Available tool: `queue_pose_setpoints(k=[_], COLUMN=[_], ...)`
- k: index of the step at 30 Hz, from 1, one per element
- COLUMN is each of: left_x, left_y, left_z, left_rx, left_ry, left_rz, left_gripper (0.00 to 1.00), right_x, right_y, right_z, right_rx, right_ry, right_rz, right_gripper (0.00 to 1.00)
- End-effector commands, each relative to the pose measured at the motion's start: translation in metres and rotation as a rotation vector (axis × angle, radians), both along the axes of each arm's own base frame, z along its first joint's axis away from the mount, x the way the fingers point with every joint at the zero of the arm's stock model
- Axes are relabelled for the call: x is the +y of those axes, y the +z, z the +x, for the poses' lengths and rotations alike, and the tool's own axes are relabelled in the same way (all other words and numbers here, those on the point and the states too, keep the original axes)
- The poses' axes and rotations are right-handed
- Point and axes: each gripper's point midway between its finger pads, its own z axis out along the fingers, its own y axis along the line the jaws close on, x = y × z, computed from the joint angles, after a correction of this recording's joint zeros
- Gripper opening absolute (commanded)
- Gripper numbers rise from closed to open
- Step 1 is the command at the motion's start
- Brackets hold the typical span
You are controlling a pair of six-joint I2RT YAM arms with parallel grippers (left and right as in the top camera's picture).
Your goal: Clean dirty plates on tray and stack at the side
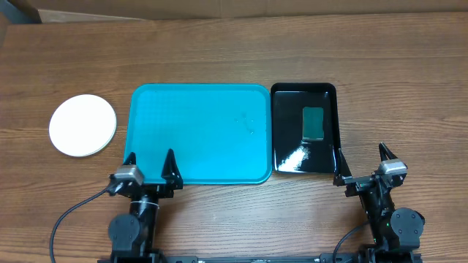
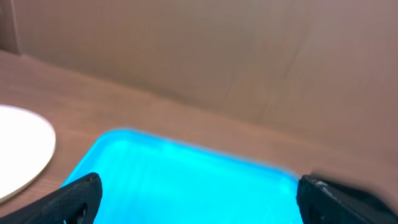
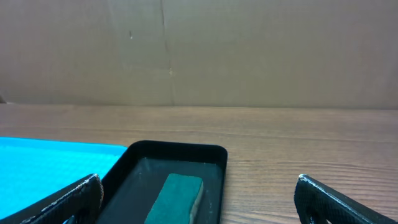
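The teal tray (image 1: 197, 131) lies bare at the table's middle, with no plates on it. A round white plate (image 1: 82, 125) rests on the wood to its left, also the white plate (image 2: 18, 149) in the left wrist view; I cannot tell whether others lie under it. My left gripper (image 1: 151, 158) stands open over the tray's near-left edge, its jaws wide with only the tray (image 2: 186, 174) between them. My right gripper (image 1: 361, 152) is open at the near-right corner of the black tray, holding nothing.
A glossy black tray (image 1: 303, 87) with a green sponge (image 1: 314, 123) sits right against the teal tray's right side; the sponge (image 3: 177, 198) lies ahead of the right gripper (image 3: 198, 185). A cardboard wall (image 1: 219, 7) runs along the table's far edge.
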Motion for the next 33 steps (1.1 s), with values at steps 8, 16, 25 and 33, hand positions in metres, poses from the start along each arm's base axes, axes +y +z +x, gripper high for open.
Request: queue_pose_setpoints(k=[8, 16, 25, 33], left_x=[-0.0061, -0.0066, -0.0066, -0.0066], left_y=[-0.0136, -0.0135, -0.0136, -0.0136], left_z=[-0.0014, -0.0014, -0.0014, -0.0014], left_rx=[0.035, 0.034, 0.034, 0.035], left_ry=[-0.051, -0.052, -0.052, -0.052], left_rz=[0.274, 0.274, 0.274, 0.274], left_gripper=[1.00, 1.00, 1.00, 1.00], right_x=[0.0015, 0.0015, 0.0015, 0.0015], right_y=[-0.0020, -0.0021, -0.0021, -0.0020], right_z=[0.0000, 0.0000, 0.0000, 0.0000], right_rx=[-0.003, -0.003, -0.003, -0.003], right_ry=[0.007, 0.007, 0.007, 0.007], right_rz=[-0.004, -0.004, -0.004, -0.004], right_gripper=[1.00, 1.00, 1.00, 1.00])
